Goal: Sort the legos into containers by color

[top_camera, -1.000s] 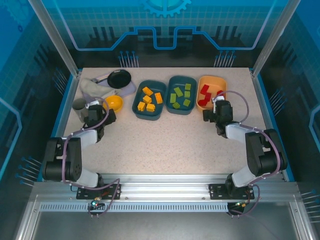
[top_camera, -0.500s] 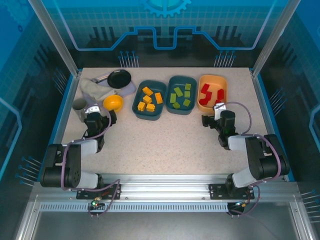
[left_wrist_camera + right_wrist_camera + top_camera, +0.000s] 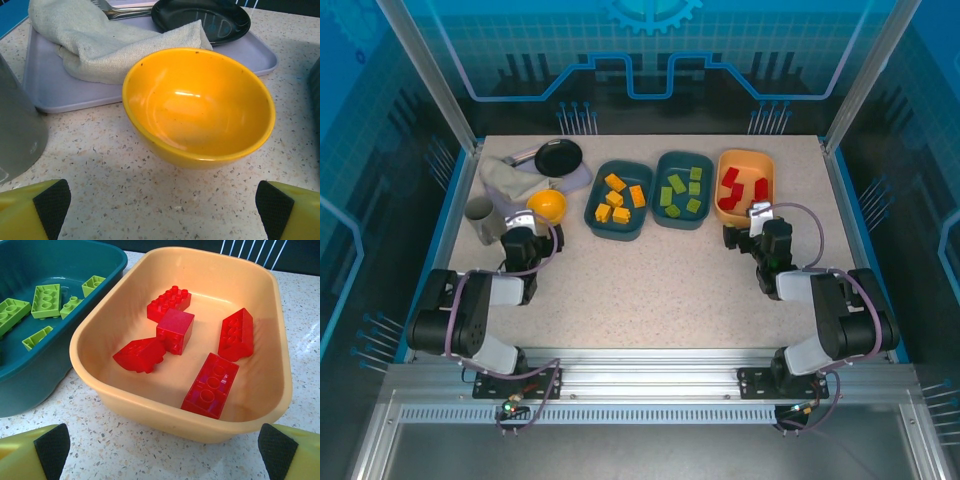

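Note:
Several red legos (image 3: 210,385) lie in the pale orange container (image 3: 150,405), at the back right of the table (image 3: 745,154). Light green legos (image 3: 46,301) lie in the middle teal container (image 3: 30,385) (image 3: 680,224). Orange-yellow legos (image 3: 618,200) lie in the left teal container (image 3: 617,235). My right gripper (image 3: 165,455) (image 3: 761,228) stands open just in front of the orange container, low over the table, with nothing between its fingers. In front of the yellow bowl, my left gripper (image 3: 165,215) (image 3: 525,238) is open too and holds nothing.
The round yellow bowl (image 3: 200,105) (image 3: 546,206) sits close before the left gripper. A grey cup (image 3: 15,130) stands to its left. Behind them a lilac tray (image 3: 250,55) holds a crumpled cloth (image 3: 100,40) and a black pan (image 3: 205,20).
Both grippers have turned a little, the left still by the bowl and cup, the right still by the orange container. The legos have not moved.

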You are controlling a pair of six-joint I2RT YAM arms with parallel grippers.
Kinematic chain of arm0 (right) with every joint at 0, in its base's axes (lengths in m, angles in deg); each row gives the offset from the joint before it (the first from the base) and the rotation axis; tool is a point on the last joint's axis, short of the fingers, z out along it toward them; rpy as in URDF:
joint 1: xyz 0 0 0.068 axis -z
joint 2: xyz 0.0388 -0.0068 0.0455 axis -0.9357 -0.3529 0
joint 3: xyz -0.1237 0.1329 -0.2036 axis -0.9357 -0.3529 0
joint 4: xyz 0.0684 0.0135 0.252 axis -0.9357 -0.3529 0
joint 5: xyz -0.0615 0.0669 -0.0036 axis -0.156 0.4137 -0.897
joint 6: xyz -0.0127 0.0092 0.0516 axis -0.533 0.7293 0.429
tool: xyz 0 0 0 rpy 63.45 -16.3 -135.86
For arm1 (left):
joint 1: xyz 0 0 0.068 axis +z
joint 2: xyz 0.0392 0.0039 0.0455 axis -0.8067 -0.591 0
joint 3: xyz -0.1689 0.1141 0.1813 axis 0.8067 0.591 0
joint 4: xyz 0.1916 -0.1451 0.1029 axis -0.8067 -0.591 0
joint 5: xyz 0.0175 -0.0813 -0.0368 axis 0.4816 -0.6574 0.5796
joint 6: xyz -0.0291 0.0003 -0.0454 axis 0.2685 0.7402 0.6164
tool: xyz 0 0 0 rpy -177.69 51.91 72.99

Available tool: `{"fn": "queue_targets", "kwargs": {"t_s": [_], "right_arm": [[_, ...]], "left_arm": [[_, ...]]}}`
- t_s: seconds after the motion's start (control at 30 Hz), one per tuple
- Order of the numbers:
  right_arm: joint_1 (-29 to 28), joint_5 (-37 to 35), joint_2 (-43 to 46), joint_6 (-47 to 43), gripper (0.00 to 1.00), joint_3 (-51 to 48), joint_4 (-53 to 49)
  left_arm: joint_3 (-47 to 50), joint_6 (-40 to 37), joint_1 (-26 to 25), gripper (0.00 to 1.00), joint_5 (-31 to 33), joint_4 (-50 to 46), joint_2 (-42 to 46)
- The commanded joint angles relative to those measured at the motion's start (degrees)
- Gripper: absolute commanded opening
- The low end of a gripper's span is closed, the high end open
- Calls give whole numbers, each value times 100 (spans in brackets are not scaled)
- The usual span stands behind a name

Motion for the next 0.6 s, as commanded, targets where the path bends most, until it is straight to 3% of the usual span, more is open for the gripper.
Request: {"fn": "queue_targets", "kwargs": {"t_s": [0.0, 0.57], "right_arm": [[102, 54, -49, -30, 100, -12, 215], [215, 394, -51, -31, 100, 36, 109]], "left_arm": [[-123, -130, -15, 99, -92, 199, 5], [-144, -169, -36, 99, -37, 175, -14]]}}
